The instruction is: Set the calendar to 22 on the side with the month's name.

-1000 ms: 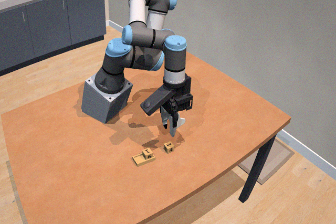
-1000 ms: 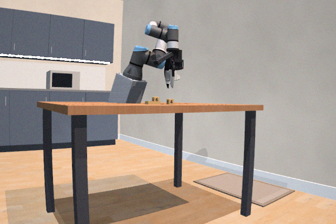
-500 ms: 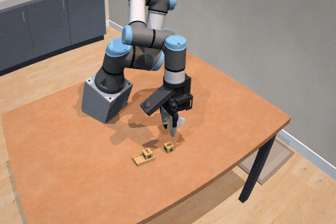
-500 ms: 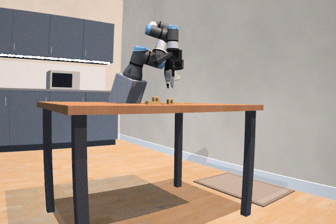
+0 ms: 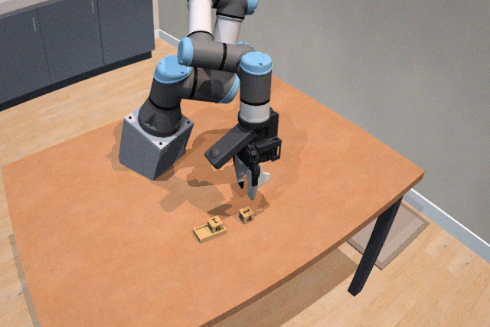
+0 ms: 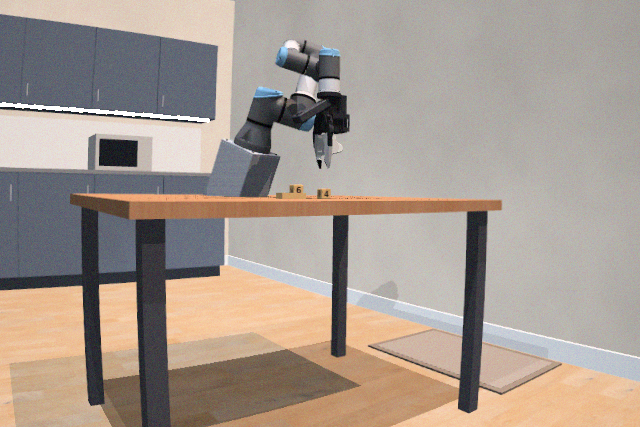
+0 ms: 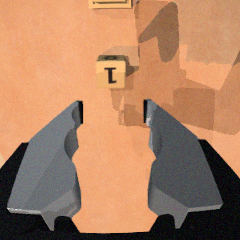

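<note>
A small wooden tray (image 5: 208, 231) lies on the table. One number cube (image 5: 215, 223) sits in its right slot, with 1 on top and 6 on the front side; the left slot is empty. A second cube (image 5: 246, 214) stands on the table just right of the tray, with 1 on top and 4 on its front side. My gripper (image 5: 247, 191) points down and hangs well above the table, behind the loose cube. Its fingers are partly closed, apart, with nothing between them. In the wrist view the loose cube (image 7: 111, 72) lies ahead of the fingertips, and the tray edge (image 7: 111, 3) shows at the top.
The robot's grey base block (image 5: 154, 145) stands on the table behind and left of the tray. The table's front edge runs a little beyond the cubes. In the exterior view the cubes (image 6: 295, 188) (image 6: 324, 193) sit below the gripper (image 6: 323, 164).
</note>
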Action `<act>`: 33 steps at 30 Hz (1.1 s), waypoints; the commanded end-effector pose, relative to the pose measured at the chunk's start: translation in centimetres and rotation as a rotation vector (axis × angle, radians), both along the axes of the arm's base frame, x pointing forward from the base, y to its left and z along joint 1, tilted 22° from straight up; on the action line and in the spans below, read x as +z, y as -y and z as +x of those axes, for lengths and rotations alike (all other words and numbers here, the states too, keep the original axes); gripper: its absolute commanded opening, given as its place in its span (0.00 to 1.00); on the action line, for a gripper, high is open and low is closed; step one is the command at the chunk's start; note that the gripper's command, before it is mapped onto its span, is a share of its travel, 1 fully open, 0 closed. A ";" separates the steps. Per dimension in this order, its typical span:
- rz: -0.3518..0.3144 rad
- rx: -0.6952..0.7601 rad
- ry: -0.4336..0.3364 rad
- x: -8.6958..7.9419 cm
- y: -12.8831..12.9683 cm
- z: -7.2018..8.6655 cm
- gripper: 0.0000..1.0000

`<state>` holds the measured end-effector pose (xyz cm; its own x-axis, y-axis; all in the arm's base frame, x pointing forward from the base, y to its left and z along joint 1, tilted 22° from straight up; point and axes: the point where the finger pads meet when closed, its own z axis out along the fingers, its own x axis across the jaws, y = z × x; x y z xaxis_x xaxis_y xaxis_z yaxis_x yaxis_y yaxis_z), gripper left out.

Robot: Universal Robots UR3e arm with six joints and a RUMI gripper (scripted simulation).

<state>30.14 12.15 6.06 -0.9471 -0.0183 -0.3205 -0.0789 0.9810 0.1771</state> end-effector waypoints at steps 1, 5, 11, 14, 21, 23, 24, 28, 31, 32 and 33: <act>-0.001 0.000 0.002 -0.1 0.0 0.1 0.28; -0.001 0.000 0.002 -0.4 -0.1 0.2 0.28; -0.001 0.000 0.002 -1.1 -0.3 0.5 0.28; -0.001 0.000 0.002 -1.2 -0.3 0.5 0.28; -0.001 0.000 0.002 -2.2 -0.6 0.9 0.28; -0.001 0.000 0.002 -2.5 -0.6 1.0 0.28; -0.001 0.000 0.002 -2.7 -0.7 1.1 0.28; -0.001 0.000 0.002 -3.3 -0.8 1.3 0.28; -0.001 0.000 0.002 -3.4 -0.9 1.3 0.28; -0.001 0.000 0.002 -3.5 -0.9 1.4 0.28; -0.001 0.000 0.002 -3.7 -0.9 1.4 0.28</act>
